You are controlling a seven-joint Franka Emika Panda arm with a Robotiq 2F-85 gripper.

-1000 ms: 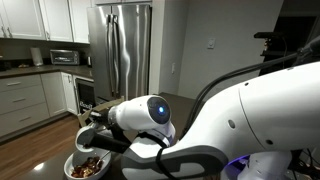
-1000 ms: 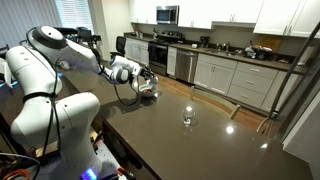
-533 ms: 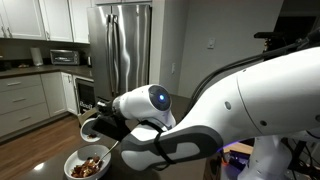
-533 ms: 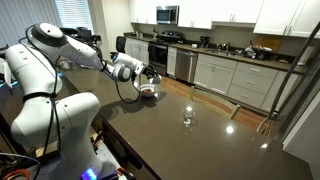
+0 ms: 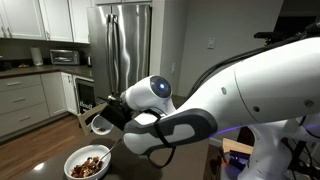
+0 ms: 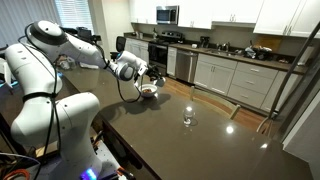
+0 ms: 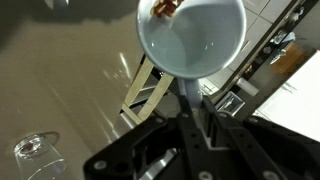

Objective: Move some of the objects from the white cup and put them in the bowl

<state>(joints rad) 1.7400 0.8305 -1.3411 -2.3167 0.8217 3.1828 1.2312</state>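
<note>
Above the bowl [image 5: 70, 168], white cup [image 7: 195, 45] handle between jaws

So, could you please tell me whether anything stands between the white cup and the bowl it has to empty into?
Nothing visible does. The fingers hold the white cup in the air just above the bowl, with only open space between them. The clear glass stands well apart on the countertop.
</note>
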